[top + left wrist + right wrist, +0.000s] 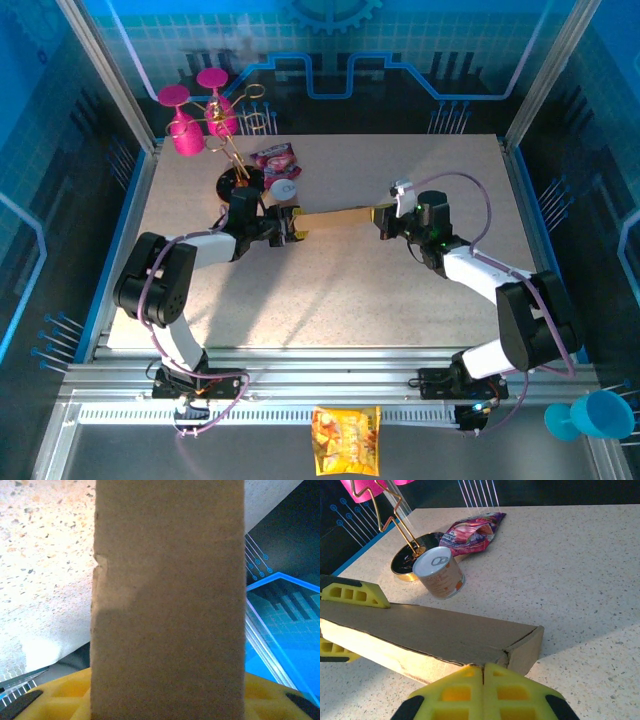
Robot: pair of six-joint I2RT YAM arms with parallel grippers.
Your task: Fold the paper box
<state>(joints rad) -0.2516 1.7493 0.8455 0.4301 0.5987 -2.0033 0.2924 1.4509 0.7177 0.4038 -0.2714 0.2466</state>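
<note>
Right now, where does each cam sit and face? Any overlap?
Top external: above and behind the bases, looking down on the table; both arms, left gripper and right gripper at the paper box's ends.
Left wrist: on the left arm, looking along the box's flat face; own yellow fingers at the bottom.
Right wrist: on the right arm, facing left along the box toward a can; own shut fingers at the bottom.
Shared: top and right wrist both show the can and left gripper.

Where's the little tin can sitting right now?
In the top view the tin can stands left of centre on the table, just behind the paper box, in front of the pink snack packet and right of the black round stand base.
</note>
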